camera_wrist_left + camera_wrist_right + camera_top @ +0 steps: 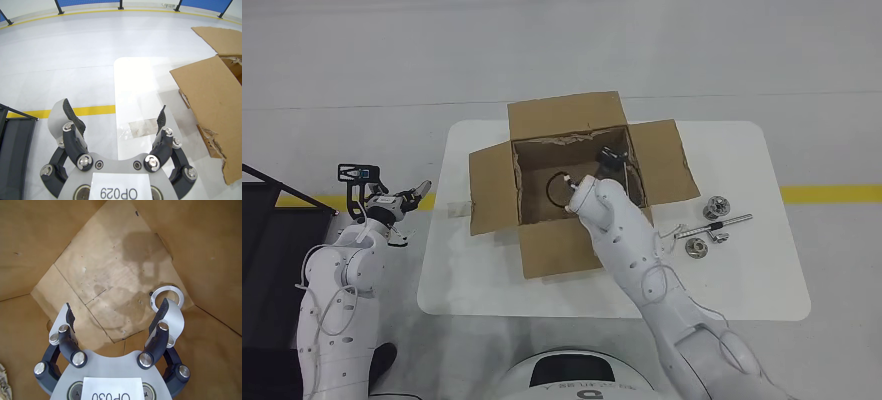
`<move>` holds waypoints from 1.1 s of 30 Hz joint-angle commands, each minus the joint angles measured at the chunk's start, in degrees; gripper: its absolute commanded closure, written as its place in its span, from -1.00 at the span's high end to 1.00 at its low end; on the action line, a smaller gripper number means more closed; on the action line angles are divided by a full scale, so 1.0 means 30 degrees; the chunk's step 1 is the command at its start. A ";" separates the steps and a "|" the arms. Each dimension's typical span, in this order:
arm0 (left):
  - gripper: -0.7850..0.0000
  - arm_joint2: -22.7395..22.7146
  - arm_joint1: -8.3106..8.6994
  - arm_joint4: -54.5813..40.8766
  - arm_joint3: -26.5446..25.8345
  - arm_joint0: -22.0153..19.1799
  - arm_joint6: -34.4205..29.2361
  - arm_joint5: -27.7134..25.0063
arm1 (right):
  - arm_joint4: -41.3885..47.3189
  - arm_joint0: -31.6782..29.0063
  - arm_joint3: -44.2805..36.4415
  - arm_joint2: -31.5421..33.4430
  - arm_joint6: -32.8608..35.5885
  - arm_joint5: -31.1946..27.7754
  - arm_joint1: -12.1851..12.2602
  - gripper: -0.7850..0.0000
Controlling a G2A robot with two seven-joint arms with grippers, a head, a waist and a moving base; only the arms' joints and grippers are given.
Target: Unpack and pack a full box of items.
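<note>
Right gripper (116, 303) spread wide inside the brown cardboard box (492, 195), above a smooth metal ring (154, 298) lying flat in a floor corner; left gripper (114, 103) gapes wide beside the white table (136, 85).

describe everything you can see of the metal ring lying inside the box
A plain silver metal ring, like machined aluminium, with a flat matt top face, a thick wall and a wide round hole. A small dark bit, perhaps a screw, sticks out of its outer side. It lies flat on the box floor, tucked into a corner where the cardboard sides meet. One finger of the open right gripper crosses in front of it, with its tip over the hole. Whether it touches the ring cannot be told.
</note>
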 commanded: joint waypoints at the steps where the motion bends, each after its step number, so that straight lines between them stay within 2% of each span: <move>1: 1.00 0.0000 0.0000 0.0000 0.0000 0.0000 0.0000 0.0000 | 0.0047 0.0261 0.0487 -0.0062 0.0037 -0.0050 -0.0049 1.00; 9: 1.00 0.0000 0.0000 0.0000 0.0000 0.0000 0.0000 0.0000 | -0.0800 0.1101 0.2661 -0.0679 -0.0159 0.0147 -0.0244 1.00; 17: 1.00 0.0000 0.0000 0.0000 0.0000 0.0000 0.0000 0.0000 | -0.0883 0.1973 0.3776 -0.1344 0.0603 -0.0615 -0.0589 1.00; 22: 1.00 0.0000 0.0000 0.0000 0.0000 0.0000 0.0000 0.0000 | 0.0164 0.1412 0.2077 -0.0747 0.0809 -0.2032 -0.0512 1.00; 27: 1.00 0.0000 0.0000 0.0000 0.0000 0.0000 0.0000 0.0000 | 0.1066 -0.0670 -0.1411 0.0717 0.0054 -0.3788 -0.0095 1.00; 30: 1.00 0.0000 0.0000 0.0000 0.0000 0.0000 0.0000 0.0000 | -0.0359 -0.1208 -0.1838 0.0973 0.0001 -0.2538 0.0087 1.00; 33: 1.00 0.0000 0.0000 0.0000 0.0000 0.0000 0.0000 0.0000 | -0.1751 -0.0804 -0.0955 0.0540 0.0729 -0.1510 0.0088 1.00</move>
